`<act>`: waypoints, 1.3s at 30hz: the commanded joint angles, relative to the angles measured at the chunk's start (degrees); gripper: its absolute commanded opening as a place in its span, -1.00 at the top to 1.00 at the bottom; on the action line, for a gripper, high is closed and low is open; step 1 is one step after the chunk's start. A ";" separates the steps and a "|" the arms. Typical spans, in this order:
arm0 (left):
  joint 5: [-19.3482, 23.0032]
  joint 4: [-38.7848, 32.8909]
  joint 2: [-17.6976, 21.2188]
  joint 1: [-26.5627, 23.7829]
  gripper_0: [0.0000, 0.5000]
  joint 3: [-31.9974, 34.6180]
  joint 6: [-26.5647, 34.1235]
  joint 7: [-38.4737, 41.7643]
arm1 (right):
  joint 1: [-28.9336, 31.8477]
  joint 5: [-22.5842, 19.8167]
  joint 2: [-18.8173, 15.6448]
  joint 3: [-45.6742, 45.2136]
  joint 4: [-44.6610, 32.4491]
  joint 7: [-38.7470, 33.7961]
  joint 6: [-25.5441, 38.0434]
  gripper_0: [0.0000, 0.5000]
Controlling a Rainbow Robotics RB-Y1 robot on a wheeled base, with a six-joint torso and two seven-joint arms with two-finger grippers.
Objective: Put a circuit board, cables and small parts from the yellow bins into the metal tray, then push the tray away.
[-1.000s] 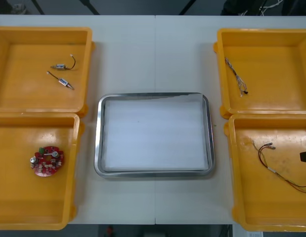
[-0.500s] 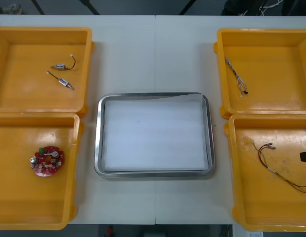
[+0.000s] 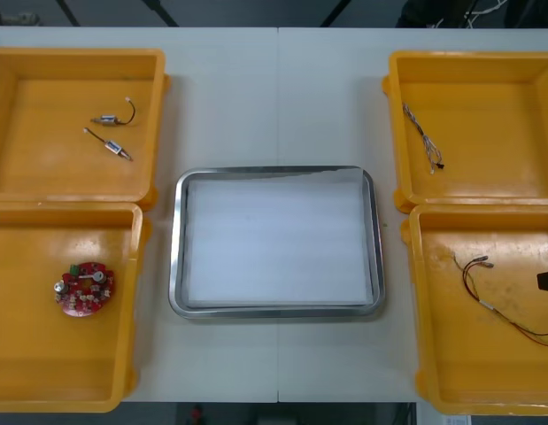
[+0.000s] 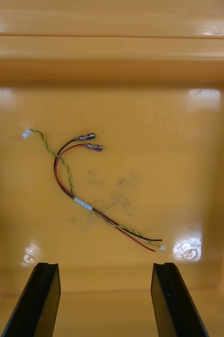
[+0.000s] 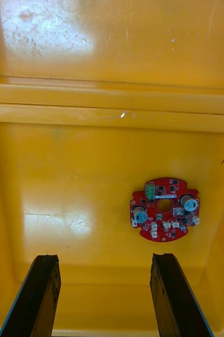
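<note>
Left gripper [image 5: 105,258]: fingers apart, nothing between them, hovering over the near-left bin [image 3: 43,372]. One round red circuit board [image 5: 164,209] lies flat on that bin's floor, ahead of the fingers and closer to one of them, not touching either. In the front view, the board sits toward the bin's right wall.

Right gripper [image 4: 106,266]: fingers also apart, empty, over the near-right bin [image 3: 433,372]. One red and yellow cable [image 4: 85,202] lies loose on the bin floor ahead of the fingers, apart from both. It has a black strand running with it and two metal ends side by side.

Counts:
- Four yellow bins, two at each side of the table [image 3: 278,97].
- Far-left bin [image 3: 26,168]: two small metal parts [image 3: 106,119], near each other but apart, each with a short wire.
- Far-right bin [image 3: 513,168]: one thin cable [image 3: 422,137] near its inner wall; colours too small to tell.
- One metal tray [image 3: 176,252] between the bins, white inside, nothing in it, touching no bin.
</note>
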 commanded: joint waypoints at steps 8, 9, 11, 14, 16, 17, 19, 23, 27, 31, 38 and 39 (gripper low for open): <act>0.21 -1.36 0.20 0.96 -1.00 1.44 0.16 -4.56 | 1.19 0.34 0.21 -1.24 -2.04 -2.05 0.17 -1.00; 0.21 -1.36 0.20 0.96 -1.00 1.44 0.16 -4.56 | 1.19 0.34 0.21 -1.24 -2.04 -2.05 0.17 -1.00; 0.21 -1.36 0.20 0.96 -1.00 1.44 0.16 -4.56 | 1.19 0.34 0.21 -1.24 -2.04 -2.05 0.17 -1.00; 0.21 -1.36 0.20 0.96 -1.00 1.44 0.16 -4.56 | 1.19 0.34 0.21 -1.24 -2.04 -2.05 0.17 -1.00; 0.21 -1.36 0.20 0.96 -1.00 1.44 0.16 -4.56 | 1.19 0.34 0.21 -1.24 -2.04 -2.05 0.17 -1.00; 0.21 -1.36 0.20 0.96 -1.00 1.44 0.16 -4.56 | 1.19 0.34 0.21 -1.24 -2.04 -2.05 0.17 -1.00; 0.21 -1.36 0.20 0.96 -1.00 1.44 0.16 -4.56 | 1.19 0.34 0.21 -1.24 -2.04 -2.05 0.17 -1.00; 0.21 -1.36 0.20 0.96 -1.00 1.44 0.16 -4.56 | 1.19 0.34 0.21 -1.24 -2.04 -2.05 0.17 -1.00; 0.21 -1.36 0.20 0.96 -1.00 1.44 0.16 -4.56 | 1.19 0.34 0.21 -1.24 -2.04 -2.05 0.17 -1.00; 0.21 -1.36 0.20 0.96 -1.00 1.44 0.16 -4.56 | 1.19 0.34 0.21 -1.24 -2.04 -2.05 0.17 -1.00; 0.21 -1.36 0.20 0.96 -1.00 1.44 0.16 -4.56 | 1.19 0.34 0.21 -1.24 -2.04 -2.05 0.17 -1.00; 0.21 -1.36 0.20 0.96 -1.00 1.44 0.16 -4.56 | 1.19 0.34 0.21 -1.24 -2.04 -2.05 0.17 -1.00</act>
